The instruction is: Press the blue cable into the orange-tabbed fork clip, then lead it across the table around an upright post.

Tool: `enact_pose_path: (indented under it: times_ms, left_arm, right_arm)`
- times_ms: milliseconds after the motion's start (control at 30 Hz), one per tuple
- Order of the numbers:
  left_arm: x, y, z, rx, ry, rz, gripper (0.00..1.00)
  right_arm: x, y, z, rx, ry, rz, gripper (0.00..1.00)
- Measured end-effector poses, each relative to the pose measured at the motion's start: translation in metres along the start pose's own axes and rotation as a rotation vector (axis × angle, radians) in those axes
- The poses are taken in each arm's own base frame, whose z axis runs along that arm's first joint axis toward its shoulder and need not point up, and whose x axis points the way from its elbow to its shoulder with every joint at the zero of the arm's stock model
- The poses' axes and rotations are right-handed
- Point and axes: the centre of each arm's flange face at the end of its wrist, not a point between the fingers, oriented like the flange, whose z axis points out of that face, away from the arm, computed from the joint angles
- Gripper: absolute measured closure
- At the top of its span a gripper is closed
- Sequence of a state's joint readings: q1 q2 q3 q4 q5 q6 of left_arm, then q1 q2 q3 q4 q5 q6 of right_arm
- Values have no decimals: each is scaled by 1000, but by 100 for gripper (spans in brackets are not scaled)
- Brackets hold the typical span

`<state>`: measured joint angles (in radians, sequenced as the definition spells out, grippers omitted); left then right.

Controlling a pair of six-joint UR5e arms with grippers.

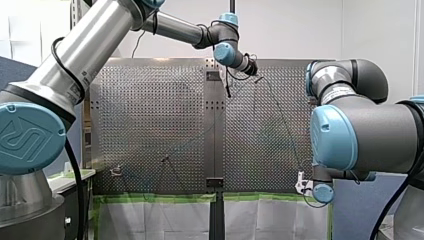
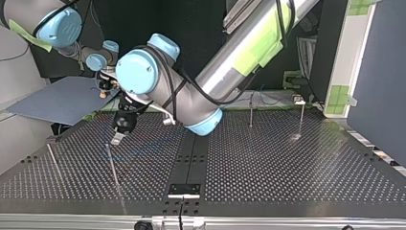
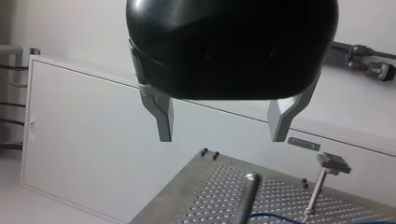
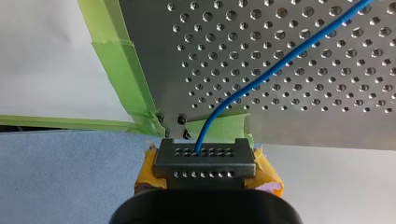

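Observation:
The thin blue cable point(image 4: 280, 58) runs over the perforated table point(image 4: 327, 93) into my right gripper point(image 4: 204, 151), which is shut on its end between yellow-padded fingers at the table's corner. In the front view that gripper point(image 1: 301, 186) is at the near right edge, and the cable point(image 1: 285, 125) rises faintly toward my left gripper point(image 1: 252, 67) at the far middle. My left gripper point(image 3: 220, 138) hangs open and holds nothing. Under it stand a plain upright post point(image 3: 250, 186) and a flat-topped post point(image 3: 327, 165), with the cable point(image 3: 266, 215) lying beside them. No orange tab shows clearly.
A small clip point(image 1: 116, 171) and a short post point(image 1: 165, 160) stand at the front view's near left. Two thin rods point(image 2: 114, 167) rise at the top view's left, two more posts point(image 2: 251, 108) at its far right. Green tape point(image 4: 121, 60) edges the table.

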<state>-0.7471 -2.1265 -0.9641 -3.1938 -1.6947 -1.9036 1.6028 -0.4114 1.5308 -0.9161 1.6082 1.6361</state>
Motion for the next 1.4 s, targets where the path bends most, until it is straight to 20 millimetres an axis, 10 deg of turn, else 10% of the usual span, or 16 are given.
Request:
enact_pose_path:
  times_ms: [1400]
  left_arm:
    - [9, -1, 0, 46, 27, -27, 0]
  right_arm:
    - [1, 0, 1, 13, 1, 1, 100]
